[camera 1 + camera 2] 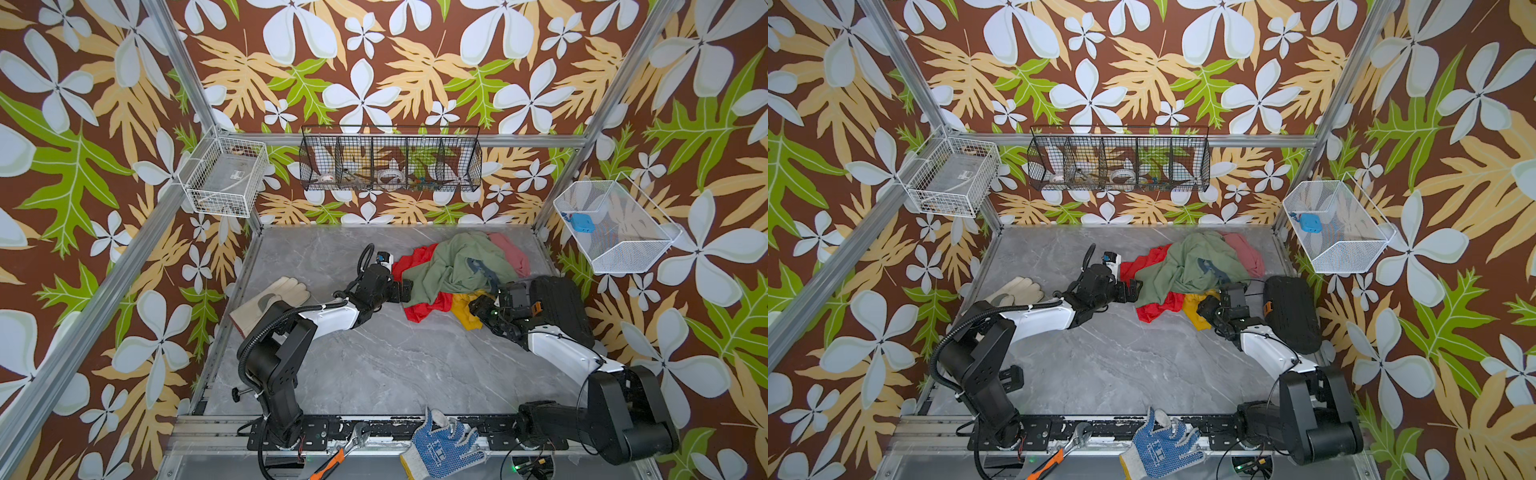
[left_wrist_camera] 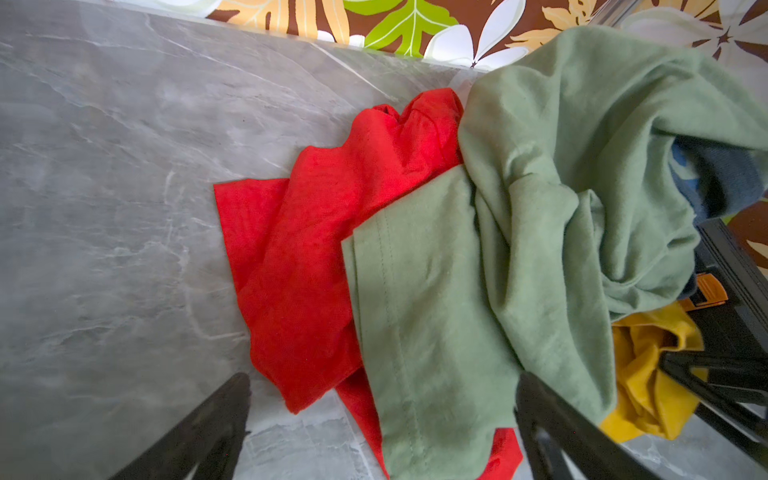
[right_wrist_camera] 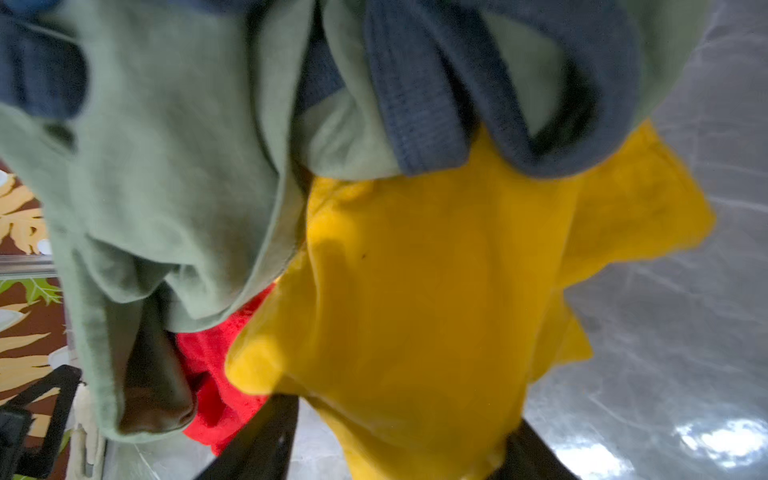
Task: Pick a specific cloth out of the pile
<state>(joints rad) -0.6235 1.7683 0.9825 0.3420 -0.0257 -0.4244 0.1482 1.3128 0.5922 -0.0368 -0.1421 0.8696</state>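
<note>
Both top views show only a mustard-yellow corner of the cloth (image 1: pixel 463 311) on the desk (image 1: pixel 374 365), at the near edge of the pile (image 1: pixel 461 262), beside red fabric (image 1: pixel 428 309). The right wrist view shows it broad, wrinkled, between the parted jaws of the right claw (image 3: pixel 403 415). The left claw (image 2: pixel 382 432) gapes too.

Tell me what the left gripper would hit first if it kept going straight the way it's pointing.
Most likely the olive-green cloth: its hemmed edge lies right ahead of the open left gripper, over the red cloth. Depth is unclear, so the red one might touch first.
</note>
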